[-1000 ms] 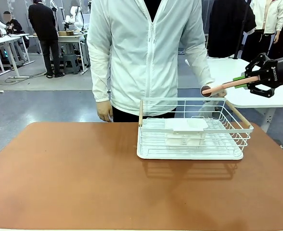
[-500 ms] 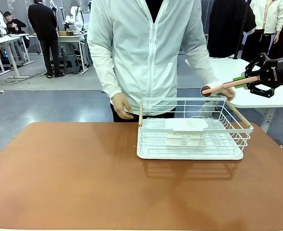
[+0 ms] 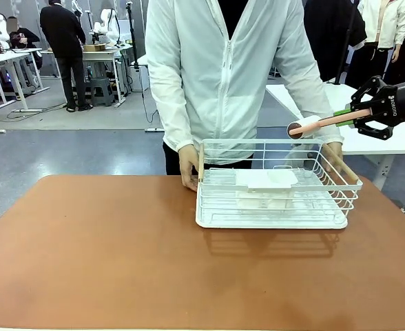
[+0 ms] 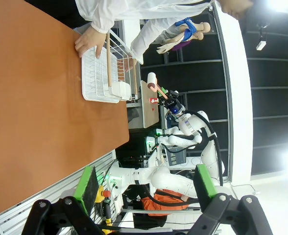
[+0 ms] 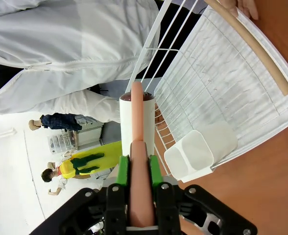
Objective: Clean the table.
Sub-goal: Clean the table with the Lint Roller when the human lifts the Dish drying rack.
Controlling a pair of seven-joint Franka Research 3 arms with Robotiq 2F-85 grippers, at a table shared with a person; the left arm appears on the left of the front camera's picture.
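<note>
Front view: the table (image 3: pixel 120 262) is bare except for the white wire rack (image 3: pixel 271 224), which sits right of centre near the far edge. A white caddy (image 3: pixel 266 187) is inside it. I see no crumbs or spills on the top from here, though fine dirt wouldn't show.

The person has one hand (image 3: pixel 189 165) on the rack's left end and the other hand (image 3: pixel 333 153) on its right end, both by the wooden handles. My guess is the rack is about to be lifted off, but it's flat on the table now.

The right gripper (image 3: pixel 346 114) is clamped on the pink handle of a roller-type tool (image 3: pixel 319 122). The right wrist view confirms it, with the handle pinched between the green pads and the white cylinder head out front. The tool is up in the air past the rack's far right corner, just beside the person's hand and not touching the table.

In the left wrist view the left gripper (image 4: pixel 145 185) has its fingers apart with nothing between them. It is parked at the table's left side, well apart from the rack.

Progress: I'd say no cleaning contact has been made yet. Whatever clearing was needed looks nearly done, with the rack the last item and the whole surface left to clean.

Room: there's a wide open stretch left of the rack and along the near side. It's tight on the right, where the rack end is near the table's rounded right corner and the person's arm is close under the tool. I'd hold off coming down there until the hands and rack are out of the way.
</note>
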